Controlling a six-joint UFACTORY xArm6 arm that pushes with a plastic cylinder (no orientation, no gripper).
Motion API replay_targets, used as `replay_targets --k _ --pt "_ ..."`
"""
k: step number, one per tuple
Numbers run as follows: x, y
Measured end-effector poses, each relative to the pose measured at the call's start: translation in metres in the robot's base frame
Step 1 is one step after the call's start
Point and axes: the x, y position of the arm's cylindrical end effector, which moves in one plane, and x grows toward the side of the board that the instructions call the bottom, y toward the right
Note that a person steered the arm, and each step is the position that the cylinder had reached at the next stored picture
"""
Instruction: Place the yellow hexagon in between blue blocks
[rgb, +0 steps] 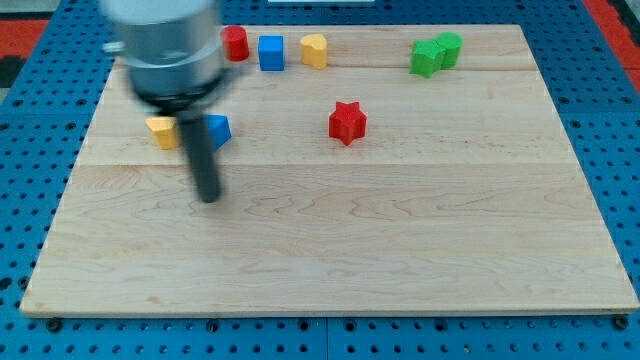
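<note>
My tip touching nothing, yellow hexagon just up-left beside the rod.

Pale wooden bench filling most of frame; blue perforated surface around edges; even, soft light.

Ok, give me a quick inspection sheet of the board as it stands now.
Surface: wooden board, on blue pegboard.
Job's things: yellow hexagon at the view's left; blue block just right of the rod; blue cube near the top.
Clutter: red cylinder, yellow block, red star, two green blocks touching.
Grippers: none; my tip is below the hexagon.
Cables: nothing seen.
Surroundings: red patches at the upper corners, a pale object at the top edge.
</note>
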Motion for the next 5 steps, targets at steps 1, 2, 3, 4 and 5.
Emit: replay_targets --k 1,2,3,4,5 --pt "-0.04 -0.064" --pt "-0.113 -0.064" --pt "-0.132 0.002" --pt "-0.122 -0.084" --pt "-0.065 -0.043"
